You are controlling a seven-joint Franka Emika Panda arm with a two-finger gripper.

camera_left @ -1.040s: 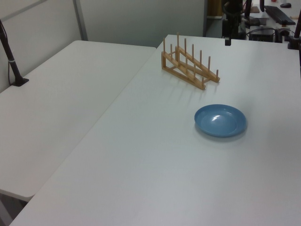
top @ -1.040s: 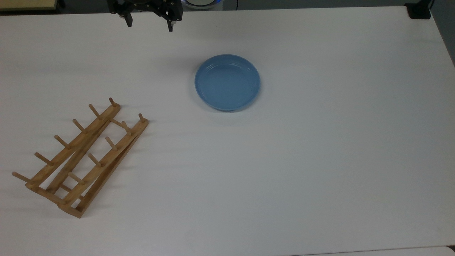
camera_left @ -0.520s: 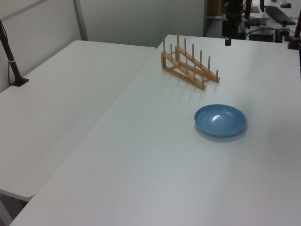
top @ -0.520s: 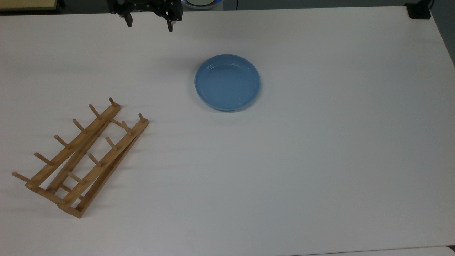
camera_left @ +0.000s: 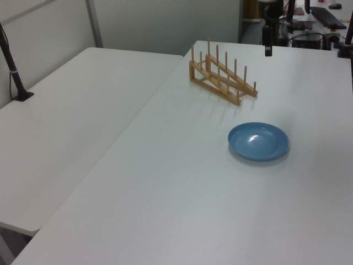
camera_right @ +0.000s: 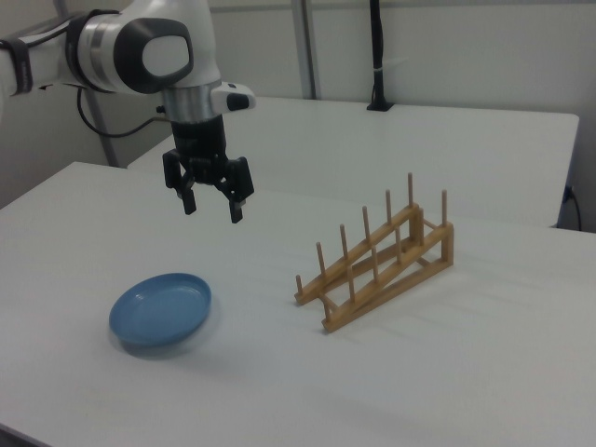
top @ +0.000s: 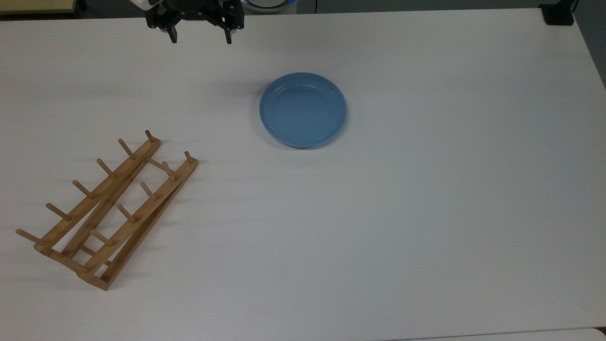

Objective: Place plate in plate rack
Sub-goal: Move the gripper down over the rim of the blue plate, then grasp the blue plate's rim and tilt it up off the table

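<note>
The plate [top: 302, 110] lay flat on the white desk [top: 426, 213], empty, near the middle of the top view and a little toward its upper edge; in the right view it sat at the lower left [camera_right: 160, 311], its near rim slightly blurred. The plate rack [top: 108, 211] stood well apart from it, at the top view's lower left, set at a slant with its pegs upright and nothing between them; in the left view [camera_left: 222, 79] it stood beyond the plate [camera_left: 258, 141]. The pincer [top: 200, 39] hung at the top view's upper edge, where the frame cut off the arm above it, so little more than two dark fingertips [top: 173, 37] showed there. The right view gave it whole [camera_right: 212, 206]: fingers spread wide, pointing down, holding nothing, above the desk and clear of both plate and rack [camera_right: 381, 264]. In the left view it appeared as a thin dark shape [camera_left: 267, 48] at the far edge, its fingers hard to separate.
</note>
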